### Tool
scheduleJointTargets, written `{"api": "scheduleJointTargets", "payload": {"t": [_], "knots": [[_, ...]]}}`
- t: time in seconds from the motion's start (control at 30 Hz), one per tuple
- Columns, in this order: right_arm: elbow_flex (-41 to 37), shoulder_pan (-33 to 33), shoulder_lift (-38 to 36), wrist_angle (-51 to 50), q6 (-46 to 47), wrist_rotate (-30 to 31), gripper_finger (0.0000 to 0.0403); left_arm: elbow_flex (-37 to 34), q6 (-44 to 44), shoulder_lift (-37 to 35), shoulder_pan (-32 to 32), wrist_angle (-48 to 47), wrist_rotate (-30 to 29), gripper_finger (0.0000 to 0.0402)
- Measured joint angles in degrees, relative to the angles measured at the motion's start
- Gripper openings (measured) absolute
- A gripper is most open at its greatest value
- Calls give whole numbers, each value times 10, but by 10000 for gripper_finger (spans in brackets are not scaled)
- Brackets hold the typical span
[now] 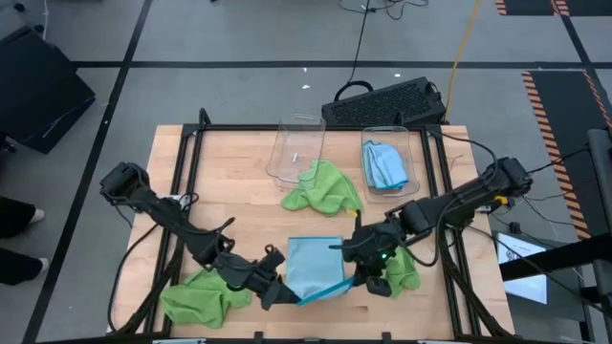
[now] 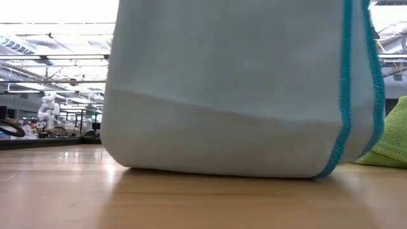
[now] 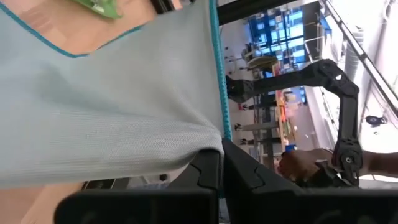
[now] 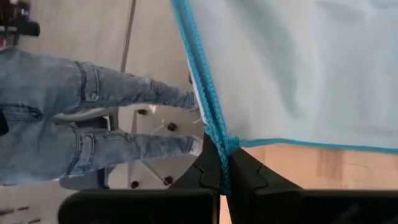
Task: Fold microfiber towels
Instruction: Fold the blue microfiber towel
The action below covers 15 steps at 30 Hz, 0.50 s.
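Left claw (image 1: 284, 290) was clamped on the light blue towel (image 1: 314, 268) at its 7 o'clock corner; right claw (image 1: 352, 254) pinched its 5 o'clock corner. That towel lay at the bench's (image 1: 239, 182) 6 o'clock, its near edge apparently lifted. Green towels (image 1: 203, 297) lay alongside.

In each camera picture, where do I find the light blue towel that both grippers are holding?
High view: light blue towel at front centre, between left gripper and right gripper.
Low view: it fills the middle.
Left wrist view: spreads above the fingers.
Right wrist view: upper right.
Shared landmark: its teal stitched edge.
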Motion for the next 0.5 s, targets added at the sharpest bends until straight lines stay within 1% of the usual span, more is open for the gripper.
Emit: {"api": "scheduleJointTargets", "payload": {"t": [0.2, 0.37, 0.5], "knots": [[0, 3, 22, 21, -3, 3, 0, 0, -3, 0, -20, -30, -39, 4], [-1, 4, 47, 60, 31, 31, 0, 0, 3, 0, -24, -91, -75, 13], [-1, 4, 68, 57, 66, 38, 0, 0, 15, 0, -17, -131, -86, 7]]}}
